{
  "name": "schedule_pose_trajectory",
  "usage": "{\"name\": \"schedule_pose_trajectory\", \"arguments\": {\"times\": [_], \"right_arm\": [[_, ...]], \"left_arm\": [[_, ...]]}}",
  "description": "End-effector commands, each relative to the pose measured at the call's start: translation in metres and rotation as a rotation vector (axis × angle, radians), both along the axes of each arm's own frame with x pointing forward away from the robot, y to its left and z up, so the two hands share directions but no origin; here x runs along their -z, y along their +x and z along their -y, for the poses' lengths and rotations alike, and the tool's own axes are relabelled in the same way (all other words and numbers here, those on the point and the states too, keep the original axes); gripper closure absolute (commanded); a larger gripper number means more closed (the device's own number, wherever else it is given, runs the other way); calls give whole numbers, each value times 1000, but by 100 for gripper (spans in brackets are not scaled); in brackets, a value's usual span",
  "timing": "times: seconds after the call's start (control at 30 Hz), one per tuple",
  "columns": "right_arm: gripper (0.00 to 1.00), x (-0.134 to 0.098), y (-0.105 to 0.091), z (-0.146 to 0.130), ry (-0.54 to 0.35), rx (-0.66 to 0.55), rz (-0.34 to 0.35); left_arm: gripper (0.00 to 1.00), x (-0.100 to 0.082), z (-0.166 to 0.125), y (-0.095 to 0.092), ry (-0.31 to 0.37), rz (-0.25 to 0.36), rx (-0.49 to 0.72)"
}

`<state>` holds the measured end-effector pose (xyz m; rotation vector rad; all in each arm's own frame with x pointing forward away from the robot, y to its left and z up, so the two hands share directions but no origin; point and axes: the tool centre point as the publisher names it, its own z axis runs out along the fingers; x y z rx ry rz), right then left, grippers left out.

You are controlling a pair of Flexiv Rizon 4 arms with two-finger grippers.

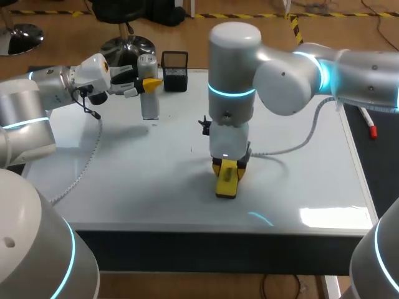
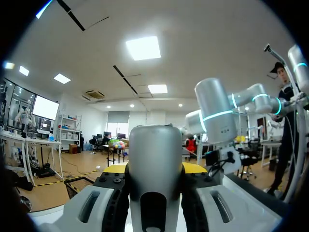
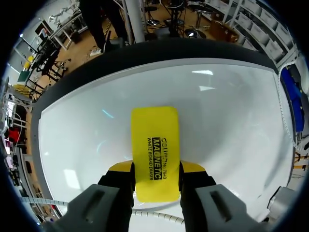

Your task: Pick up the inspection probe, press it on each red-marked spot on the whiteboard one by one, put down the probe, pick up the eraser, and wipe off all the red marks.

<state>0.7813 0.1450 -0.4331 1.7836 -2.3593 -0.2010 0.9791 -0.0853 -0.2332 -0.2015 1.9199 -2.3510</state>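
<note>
1. Nearest is the front edge of the whiteboard [image 1: 156,205], which lies flat on the worktop [image 1: 381,168] and covers most of it.
2. On the board, about mid-width and toward that front edge, the yellow eraser [image 1: 226,182] lies flat on the white surface. My right fingers [image 1: 219,166] point straight down and are clenched on it, one yellow tip against each long side. In the right wrist view the eraser's far end sticks out ahead of the tips.
3. Off the board's right edge, on the dark strip of worktop, lies a pen [image 1: 368,121] with a red end.
4. Farther back on the left, my left fingers [image 1: 151,81] grasp the grey inspection probe [image 1: 149,104] around its middle, one tip on each side. The probe stands upright over the board's far left part. I cannot tell whether its lower end touches the surface.
5. Just beside the probe, at the board's far edge, stands a black mesh cup [image 1: 174,70]. I cannot make out what it holds.
</note>
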Motion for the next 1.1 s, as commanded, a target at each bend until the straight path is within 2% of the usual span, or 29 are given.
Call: {"name": "schedule_pose_trajectory", "arguments": {"times": [0.03, 0.33, 0.5, 0.9, 1.1], "right_arm": [[100, 25, -6, 11, 1, 0, 8], [100, 25, -6, 13, -7, -2, 5], [100, 17, -3, 9, -7, -17, 15], [100, -47, 21, 3, -48, -75, 125], [100, -57, 36, 10, -59, -74, 135]], "left_arm": [[100, 0, 0, 0, -1, 2, -1], [100, 0, 0, 0, -1, 2, -1], [100, 0, 0, 0, -1, 2, -1], [100, 0, 0, 0, -1, 2, -1], [100, 0, 0, 0, -1, 2, -1]]}}
